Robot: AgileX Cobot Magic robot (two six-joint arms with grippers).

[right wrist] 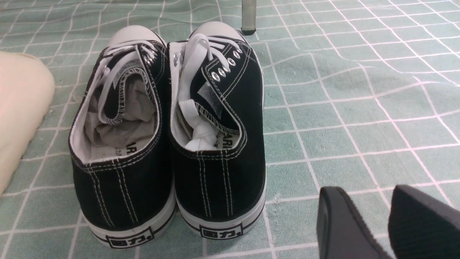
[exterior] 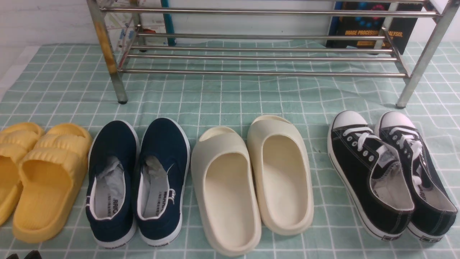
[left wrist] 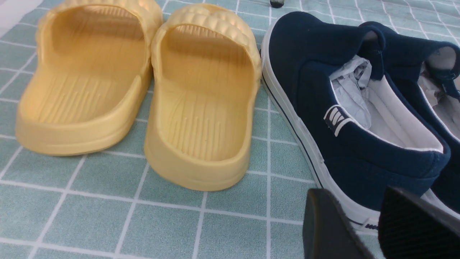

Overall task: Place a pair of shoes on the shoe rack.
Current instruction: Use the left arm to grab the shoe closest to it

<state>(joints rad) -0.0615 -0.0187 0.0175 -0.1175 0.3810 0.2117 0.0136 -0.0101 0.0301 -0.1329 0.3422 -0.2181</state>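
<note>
The pair of shoes, two navy slip-ons with white soles, stands side by side on the checked cloth, one shoe (exterior: 111,180) left of the other (exterior: 161,176), heels toward me. The shoe rack (exterior: 258,73) of silver tubes stands behind the row with bare shelves. In the left wrist view my left gripper (left wrist: 355,196) is open just behind the heel of the nearer navy shoe (left wrist: 316,90), apart from it; only its dark tips (exterior: 22,256) show at the front view's bottom edge. My right gripper (right wrist: 364,194) is open over bare cloth, beside the black sneakers.
Yellow slides (exterior: 46,172) lie left of the navy pair, cream foam slides (exterior: 251,180) to its right, then black lace-up sneakers (exterior: 388,172). A dark book (exterior: 373,28) leans behind the rack. The rack's legs (exterior: 122,97) (right wrist: 248,16) stand on the cloth.
</note>
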